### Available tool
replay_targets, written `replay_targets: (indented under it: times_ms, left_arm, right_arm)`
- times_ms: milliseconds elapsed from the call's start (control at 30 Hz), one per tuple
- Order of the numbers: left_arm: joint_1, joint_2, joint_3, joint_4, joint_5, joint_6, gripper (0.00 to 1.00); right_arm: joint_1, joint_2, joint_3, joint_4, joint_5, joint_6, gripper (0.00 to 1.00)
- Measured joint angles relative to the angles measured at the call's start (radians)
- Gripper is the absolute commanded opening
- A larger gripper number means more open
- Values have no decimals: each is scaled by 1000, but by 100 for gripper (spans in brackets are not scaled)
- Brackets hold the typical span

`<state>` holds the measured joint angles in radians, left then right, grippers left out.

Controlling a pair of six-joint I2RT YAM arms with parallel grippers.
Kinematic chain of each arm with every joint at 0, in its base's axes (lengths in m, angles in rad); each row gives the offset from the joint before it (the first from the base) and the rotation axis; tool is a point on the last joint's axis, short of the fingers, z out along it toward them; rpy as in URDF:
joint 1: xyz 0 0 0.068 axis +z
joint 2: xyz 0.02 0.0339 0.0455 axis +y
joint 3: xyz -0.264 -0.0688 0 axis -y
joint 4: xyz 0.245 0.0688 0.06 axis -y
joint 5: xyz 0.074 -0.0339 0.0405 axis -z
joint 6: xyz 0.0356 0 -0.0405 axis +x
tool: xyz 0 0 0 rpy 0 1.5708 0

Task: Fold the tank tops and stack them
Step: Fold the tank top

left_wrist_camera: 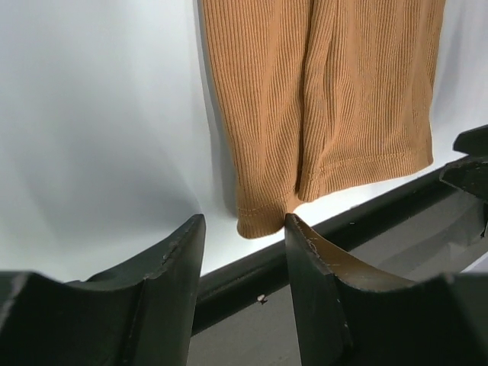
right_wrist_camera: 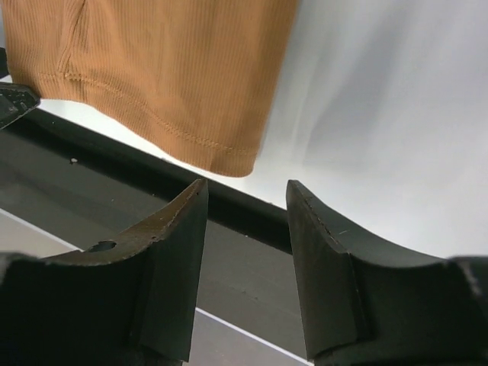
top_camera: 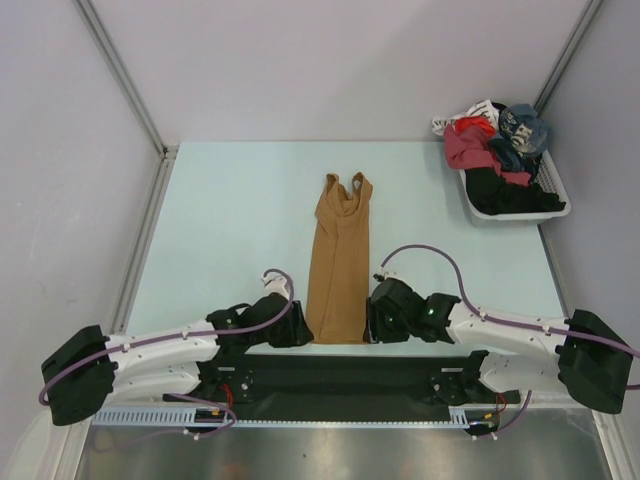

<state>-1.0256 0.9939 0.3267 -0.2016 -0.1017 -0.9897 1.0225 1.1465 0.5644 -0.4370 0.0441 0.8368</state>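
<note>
Here is the tan-brown ribbed cloth tank top (top_camera: 340, 265), lying flat in the middle of the pale, smooth table (top_camera: 230, 220). It is folded lengthwise into a narrow strip, with the straps and scoop neck at the far end and the hem at the near edge. Close up, the left wrist view shows the fine vertical ribbing on the top (left_wrist_camera: 328, 99) and a stitched hem with two layers, one edge sitting a little lower than the other. The right wrist view catches nearly the whole width of the hem; the rest is cut off by the frame.

The left gripper (top_camera: 300, 332) sits low at the left end of the hem. Its black curved fingers (left_wrist_camera: 171, 282) are parted with the cloth's corner between them. The gap (left_wrist_camera: 244, 221) also shows table and the black rail (left_wrist_camera: 366, 221) along the near edge. The right gripper (top_camera: 374, 322) mirrors it just right of the hem, also parted and holding nothing (right_wrist_camera: 245, 187). Neither one touches the cloth as far as I can see.

Far right, a white slotted plastic basket (top_camera: 556, 182) holds a tumbled heap of clothes: red-pink, black, white, and a blue-grey piece (top_camera: 522, 130) on top. It is too crumpled to say what garment that is. Purple cables (top_camera: 420, 249) loop over both arms.
</note>
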Motion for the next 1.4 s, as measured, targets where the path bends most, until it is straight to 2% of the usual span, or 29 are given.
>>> replay_targets:
  times_ms: [133, 300, 367, 533, 633, 767, 933, 1000, 1167, 1367, 1400]
  left_arm:
    - [-14, 10, 0, 9, 1, -7, 50]
    - [-17, 36, 6, 24, 1, -9, 42]
    - [-18, 40, 8, 20, 1, -8, 42]
    - [-18, 46, 27, -8, 0, -4, 50]
    - [-19, 51, 43, -30, 1, -3, 58]
    - [-19, 47, 53, -50, 4, 3, 60]
    - [-19, 51, 53, -53, 4, 4, 53]
    - [-19, 63, 55, -47, 6, 3, 52]
    - [-19, 91, 60, -18, 9, 4, 48]
    - [-19, 135, 68, 14, 9, 4, 31]
    - [-19, 140, 69, 17, 8, 5, 22]
  right_arm:
    - [36, 23, -11, 34, 1, 36, 51]
    - [51, 48, -21, 70, 5, 64, 50]
    - [52, 51, -23, 79, 11, 72, 50]
    - [52, 85, -24, 111, 21, 80, 49]
    - [52, 92, -26, 120, 19, 81, 53]
    - [52, 83, -26, 125, 19, 89, 59]
    - [43, 51, -26, 124, 20, 91, 58]
    - [34, 47, -27, 124, 20, 90, 52]
    - [15, 46, -39, 124, 20, 94, 48]
    - [15, 59, -46, 124, 19, 94, 40]
    - [15, 61, -50, 126, 17, 93, 36]
